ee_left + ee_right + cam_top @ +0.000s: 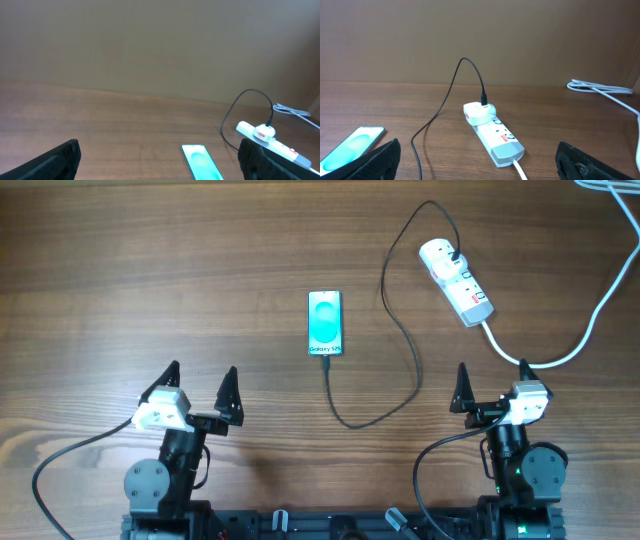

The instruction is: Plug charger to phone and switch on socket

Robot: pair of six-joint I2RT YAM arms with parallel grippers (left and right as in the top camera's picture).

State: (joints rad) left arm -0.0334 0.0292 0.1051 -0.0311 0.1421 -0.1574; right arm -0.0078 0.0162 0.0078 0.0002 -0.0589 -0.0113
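The phone (325, 323) lies flat at mid table with its teal screen lit; it also shows in the left wrist view (201, 161) and the right wrist view (350, 148). The black charger cable (405, 340) runs from an adapter on the white socket strip (456, 281) in a loop to the phone's near end, where its tip (326, 363) touches the phone's edge. The strip shows in the right wrist view (493, 134) with red switches, and in the left wrist view (272, 141). My left gripper (203, 388) is open and empty near the front left. My right gripper (491, 385) is open and empty near the front right.
A thick white lead (590, 320) runs from the strip's near end, curves right and goes off the back right corner; it shows in the right wrist view (600, 90). A brown wall stands behind the wooden table (150, 290).
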